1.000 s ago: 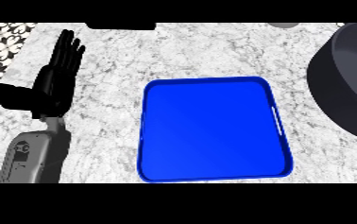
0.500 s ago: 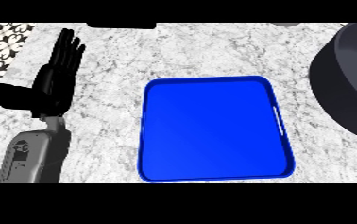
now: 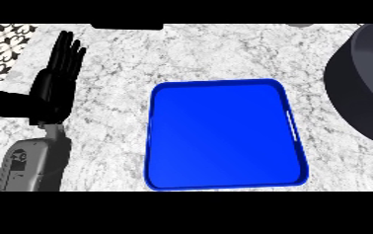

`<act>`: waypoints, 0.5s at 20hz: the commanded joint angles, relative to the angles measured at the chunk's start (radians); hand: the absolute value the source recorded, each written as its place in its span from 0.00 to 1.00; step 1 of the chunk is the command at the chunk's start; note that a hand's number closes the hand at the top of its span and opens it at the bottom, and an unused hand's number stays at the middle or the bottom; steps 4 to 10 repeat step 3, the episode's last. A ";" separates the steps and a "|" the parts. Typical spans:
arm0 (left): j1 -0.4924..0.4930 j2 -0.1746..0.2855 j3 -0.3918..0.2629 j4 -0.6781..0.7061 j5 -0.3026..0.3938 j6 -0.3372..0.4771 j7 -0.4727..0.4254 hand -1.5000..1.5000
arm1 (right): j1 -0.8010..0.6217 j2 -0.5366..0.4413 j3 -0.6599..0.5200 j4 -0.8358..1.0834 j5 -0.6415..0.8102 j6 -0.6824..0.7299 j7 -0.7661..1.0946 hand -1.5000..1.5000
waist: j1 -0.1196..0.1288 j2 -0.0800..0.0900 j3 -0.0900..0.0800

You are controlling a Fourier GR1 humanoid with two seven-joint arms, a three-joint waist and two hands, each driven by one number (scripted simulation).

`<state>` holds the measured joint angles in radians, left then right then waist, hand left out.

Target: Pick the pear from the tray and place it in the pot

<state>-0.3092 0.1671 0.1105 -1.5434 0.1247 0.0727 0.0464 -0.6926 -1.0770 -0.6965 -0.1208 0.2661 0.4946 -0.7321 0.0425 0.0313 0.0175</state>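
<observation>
The left hand (image 3: 55, 87) is resting left of the tray (image 3: 218, 83), well apart from it, with its fingers (image 3: 67, 55) standing straight and relaxed, pointing up the view and grasping nothing. Its grey forearm (image 3: 33, 161) is coming in from the lower edge, also left of the tray. The tray, a blue rectangle with rounded corners and a raised rim, is lying flat on the marbled counter (image 3: 218, 50), its long sides running up and down the view. Right of the tray, apart from it, the dark rounded wall of the pot (image 3: 353, 87) is showing, cut off by the view's right edge; its inside is not showing. The pear is not showing on the tray, and where it is lying cannot be told.
</observation>
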 commanded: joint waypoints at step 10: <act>-0.015 0.010 0.012 0.012 0.007 -0.006 -0.004 0.50 | 0.021 -0.038 -0.020 -0.018 -0.026 0.129 -0.051 0.00 | 0.000 0.007 0.002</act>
